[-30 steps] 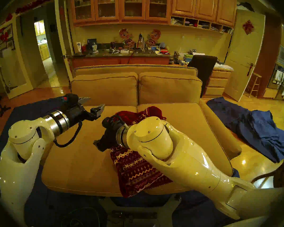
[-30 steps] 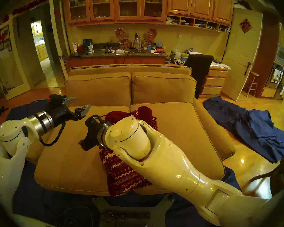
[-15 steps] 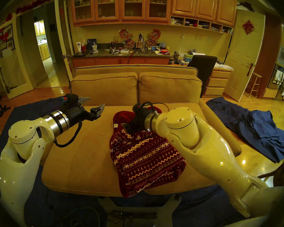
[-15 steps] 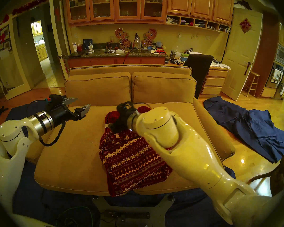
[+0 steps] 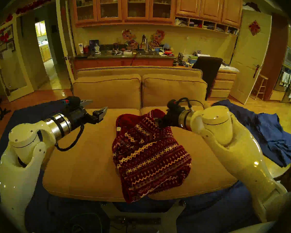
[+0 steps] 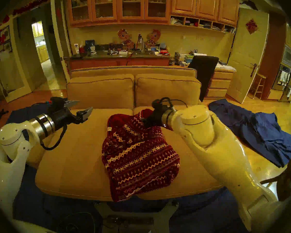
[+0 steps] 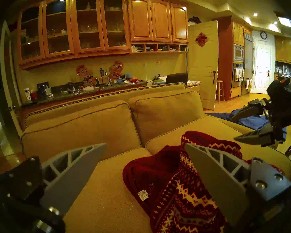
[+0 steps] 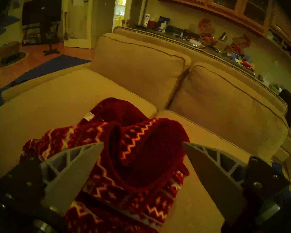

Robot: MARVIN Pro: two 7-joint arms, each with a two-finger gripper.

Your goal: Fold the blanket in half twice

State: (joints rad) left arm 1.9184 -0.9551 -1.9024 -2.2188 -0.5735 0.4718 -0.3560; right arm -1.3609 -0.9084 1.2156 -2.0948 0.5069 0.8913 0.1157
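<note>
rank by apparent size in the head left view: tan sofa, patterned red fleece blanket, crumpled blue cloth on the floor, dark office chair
1. tan sofa
2. patterned red fleece blanket
3. crumpled blue cloth, partly hidden by the right arm, so unsure against the blanket
4. dark office chair

Tan sofa; crumpled blue cloth, seemingly floor-bound.

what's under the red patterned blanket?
The blanket lies bunched on the tan sofa's seat cushions, its front edge drooping over. Anything beneath its folds is hidden.
</note>
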